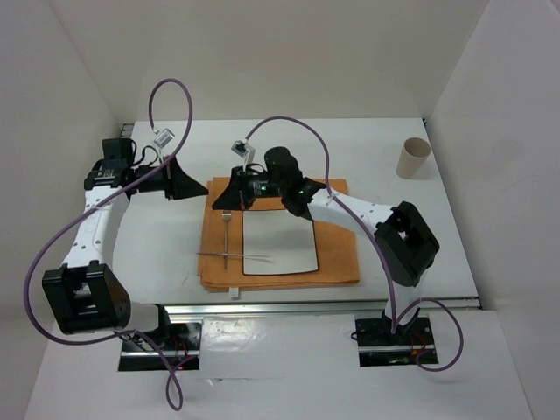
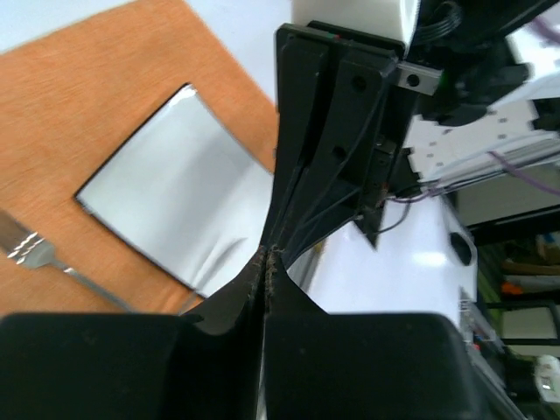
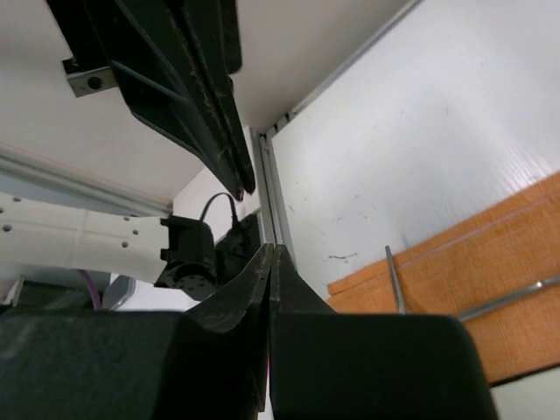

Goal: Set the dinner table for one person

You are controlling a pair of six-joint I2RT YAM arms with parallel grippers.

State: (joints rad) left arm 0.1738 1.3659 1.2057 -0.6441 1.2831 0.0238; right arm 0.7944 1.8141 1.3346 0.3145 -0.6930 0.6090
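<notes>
On the table (image 1: 376, 157), both grippers were found pressed shut and empty off the far-left corner of the plate (image 1: 280, 245), the right gripper (image 1: 220, 201) nearer than the left gripper (image 1: 194, 184), with crossed cutlery (image 1: 227, 255) lying at the plate's left edge, closest to the right gripper.

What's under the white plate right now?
The orange cloth lies under the plate and shows around its edges. Whether anything else lies beneath cannot be seen, as the plate covers that area.
</notes>
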